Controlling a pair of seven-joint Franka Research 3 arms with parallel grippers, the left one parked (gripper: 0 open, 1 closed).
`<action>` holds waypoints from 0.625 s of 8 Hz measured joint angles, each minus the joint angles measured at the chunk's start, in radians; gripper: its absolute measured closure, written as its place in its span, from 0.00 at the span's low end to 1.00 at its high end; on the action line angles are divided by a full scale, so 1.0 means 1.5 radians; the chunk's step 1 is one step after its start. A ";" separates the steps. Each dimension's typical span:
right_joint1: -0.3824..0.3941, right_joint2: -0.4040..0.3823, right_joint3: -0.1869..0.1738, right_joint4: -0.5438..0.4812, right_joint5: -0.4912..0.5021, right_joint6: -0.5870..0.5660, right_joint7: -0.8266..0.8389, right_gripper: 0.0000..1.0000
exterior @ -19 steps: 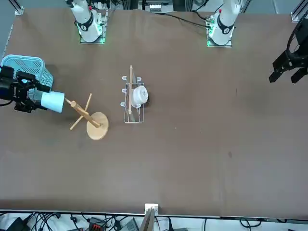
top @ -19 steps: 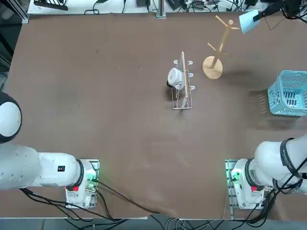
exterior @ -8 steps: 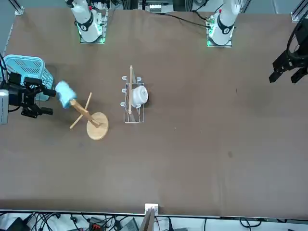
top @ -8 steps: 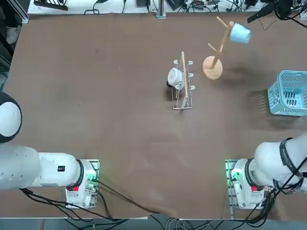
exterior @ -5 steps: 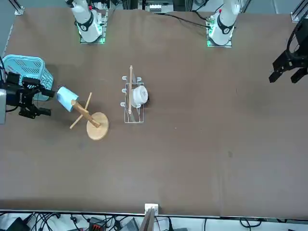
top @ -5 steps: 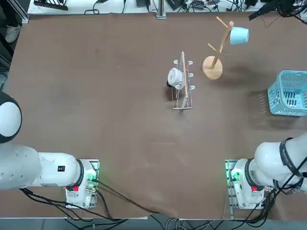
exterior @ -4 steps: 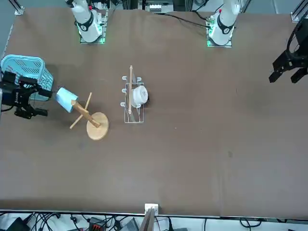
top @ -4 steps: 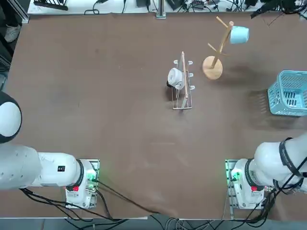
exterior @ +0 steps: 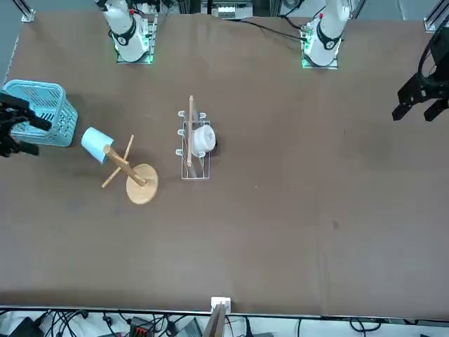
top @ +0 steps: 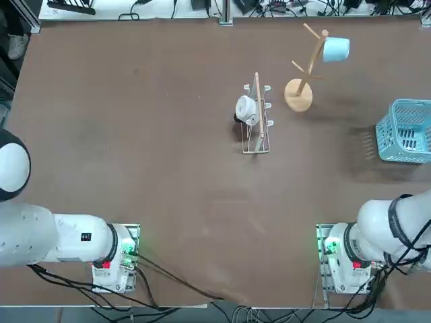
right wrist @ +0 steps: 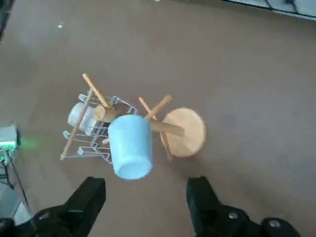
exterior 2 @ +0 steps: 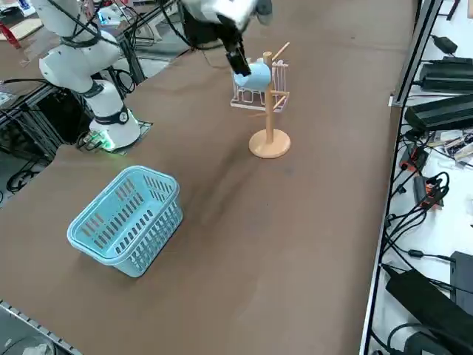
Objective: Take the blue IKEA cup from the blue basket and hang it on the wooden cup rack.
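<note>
The blue IKEA cup [top: 335, 48] hangs on an upper peg of the wooden cup rack [top: 298, 94], its mouth over the peg. No gripper touches it. It also shows as the cup [exterior: 96, 144] on the rack [exterior: 142, 184] in the front view, and as the cup [right wrist: 131, 145] in the wrist view. My right gripper [right wrist: 145, 202] is open and empty, drawn back from the cup. It hangs in front of the blue basket [exterior: 42, 112], at the front view's left edge as the gripper [exterior: 31, 135]. Its dark fingers [exterior 2: 239, 59] hang well clear of the cup [exterior 2: 257, 76].
A wire-frame rack [top: 256, 118] with a wooden bar holds a white cup [top: 245, 109] mid-table, left of the wooden rack. The basket [top: 407, 131] sits near the table's right edge. Cables and equipment line the table's far edge.
The right gripper has backed away from the hung cup, toward the basket side and out of the top view. The cup swung a second ago and now hangs still.
</note>
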 joint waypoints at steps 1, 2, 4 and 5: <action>0.004 -0.016 0.001 0.007 -0.046 -0.006 0.043 0.00; 0.009 -0.025 0.002 0.008 -0.081 -0.008 0.064 0.00; 0.020 -0.023 0.002 0.008 -0.117 -0.008 0.078 0.00; 0.029 -0.022 0.002 0.010 -0.151 -0.008 0.104 0.00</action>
